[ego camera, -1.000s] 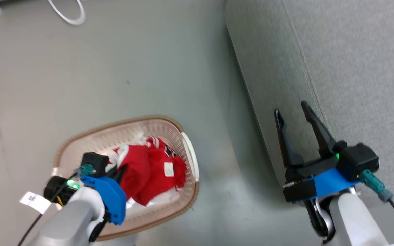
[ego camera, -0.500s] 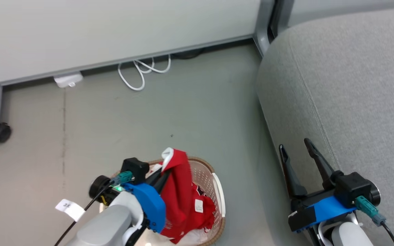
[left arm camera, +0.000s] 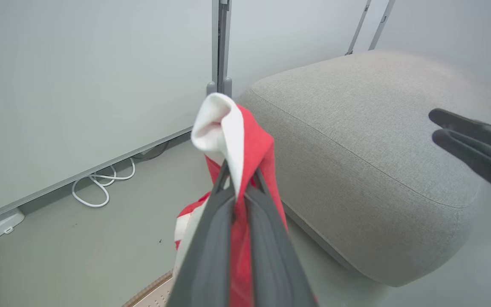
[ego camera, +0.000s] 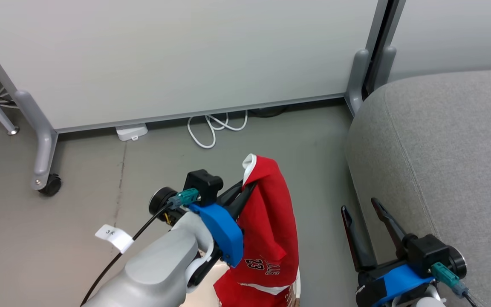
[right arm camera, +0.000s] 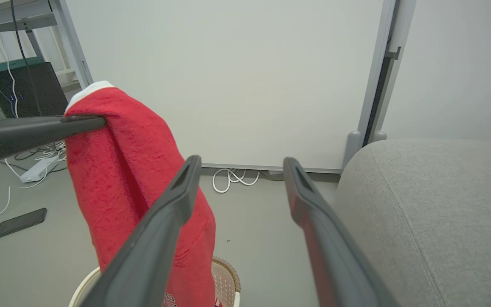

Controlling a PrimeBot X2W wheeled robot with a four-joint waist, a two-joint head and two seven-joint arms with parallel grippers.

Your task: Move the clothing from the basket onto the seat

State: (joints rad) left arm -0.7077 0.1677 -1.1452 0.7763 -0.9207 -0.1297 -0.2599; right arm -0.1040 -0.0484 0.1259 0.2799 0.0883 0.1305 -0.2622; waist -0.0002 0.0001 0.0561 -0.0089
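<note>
Grey floor (ego camera: 100, 179), white partition panel (ego camera: 186, 55) behind, white cable (ego camera: 211, 128) coiled at its foot. Grey seat (ego camera: 441, 140) at right. Left gripper (ego camera: 250, 186) raised, fingers clamped on clothing (ego camera: 271, 213) near white collar. Red cloth hangs down over basket (right arm camera: 228, 273), clear of seat. Right gripper (ego camera: 359, 205) low beside seat edge, jaws wide apart, nothing between. Count: two grippers, one basket, one piece of clothing lifted. Possibly more red beneath, unclear.

Head camera looks down, wrist cameras close, level, all sharing seat (ego camera: 441, 149)
</note>
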